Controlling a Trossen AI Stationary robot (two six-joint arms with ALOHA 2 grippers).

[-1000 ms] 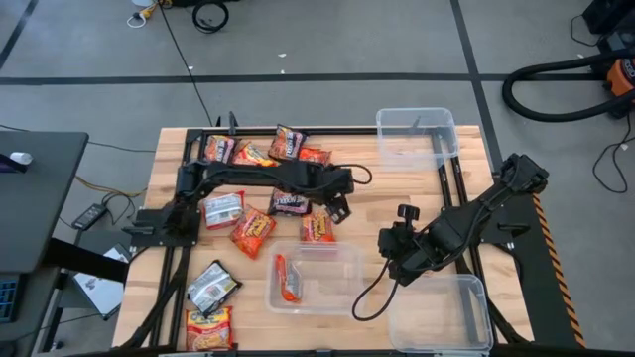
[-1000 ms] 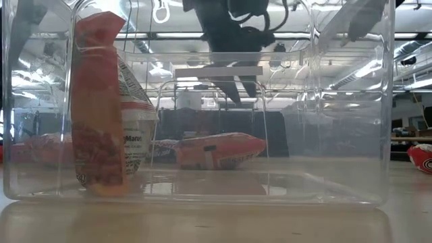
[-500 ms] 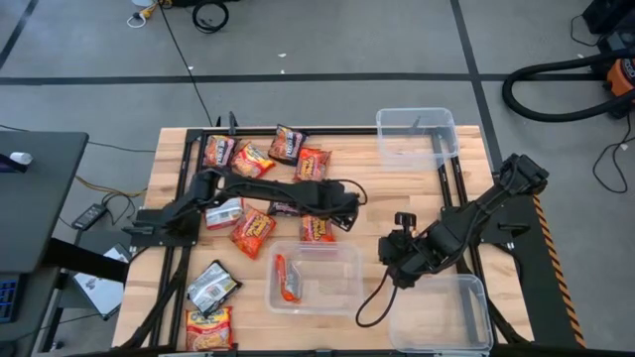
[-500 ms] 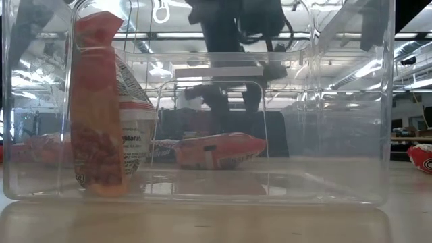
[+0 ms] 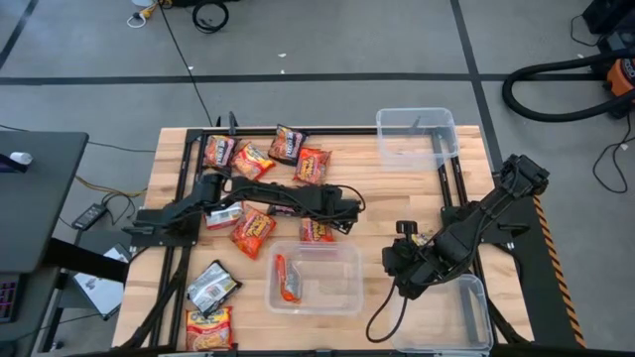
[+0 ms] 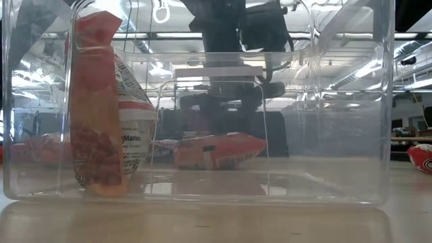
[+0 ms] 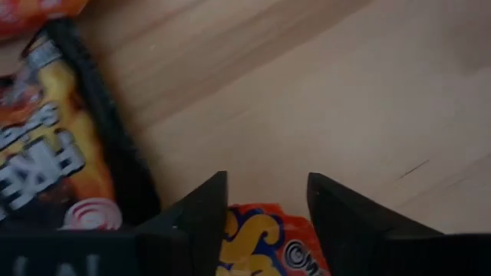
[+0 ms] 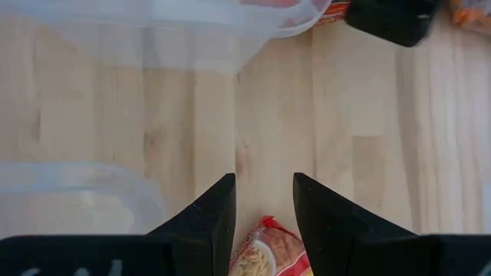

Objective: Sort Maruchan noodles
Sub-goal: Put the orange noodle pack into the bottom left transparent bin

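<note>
Lit evenly from overhead, bright, shadows soft and short | ceiling strip lights mirrored as glare on clear bin [image 6: 351,101] walls in low view | packet [image 6: 101,108] seen through plastic, slightly warped | left wrist close-up blurred, packet [image 7: 261,245] soft | right wrist fairly sharp, bin rim [image 8: 230,38] hazy

Glossy plastic noodles [image 5: 252,231]; wooden table [image 5: 397,188]

One packet [image 5: 285,279] inside middle bin [image 5: 342,297]
</note>
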